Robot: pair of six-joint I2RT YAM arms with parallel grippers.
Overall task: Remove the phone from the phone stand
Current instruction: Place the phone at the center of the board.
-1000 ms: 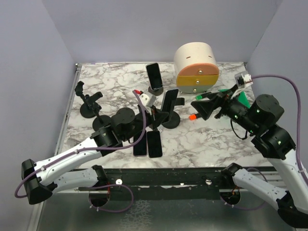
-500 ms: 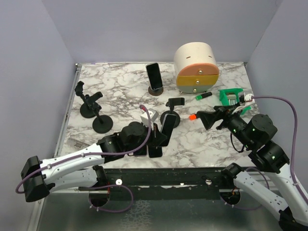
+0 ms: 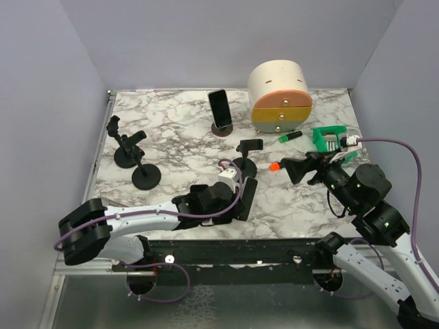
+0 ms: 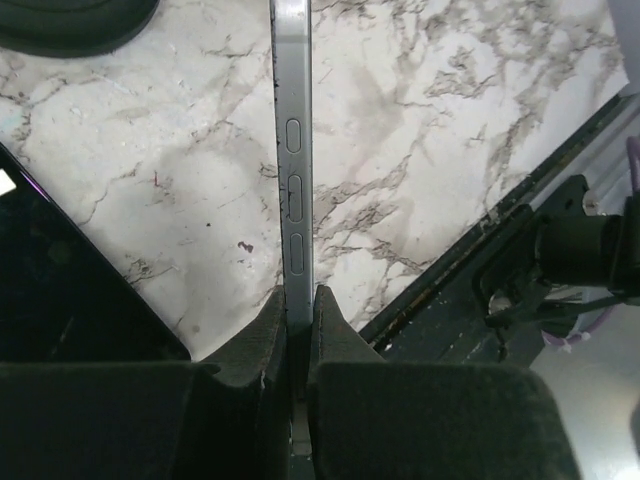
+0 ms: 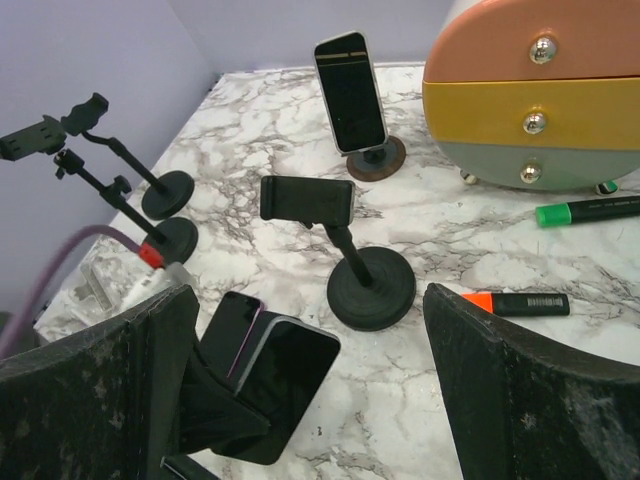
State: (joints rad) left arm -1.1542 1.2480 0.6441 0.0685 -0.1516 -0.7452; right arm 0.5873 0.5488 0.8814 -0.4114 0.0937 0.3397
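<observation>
Left tool (image 4: 298, 300) clamped on a phone (image 4: 293, 150), low by the near edge of the counter (image 3: 171, 116), phone stand (image 5: 372, 288) just behind, right tool (image 3: 296, 170) wide open toward the right edge

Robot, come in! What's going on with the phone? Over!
Left gripper shut on the phone, edge-on. Right gripper open, empty. Phone off the stand, low over the table. Another phone lies close beside it.

Right gripper (image 5: 310, 300) fingers spread wide. Stand (image 5: 372, 288) upright at centre — phone (image 5: 292, 368) tilted near its base, held by left gripper (image 5: 232, 402). Orange marker (image 5: 515, 302) right of base.
</observation>
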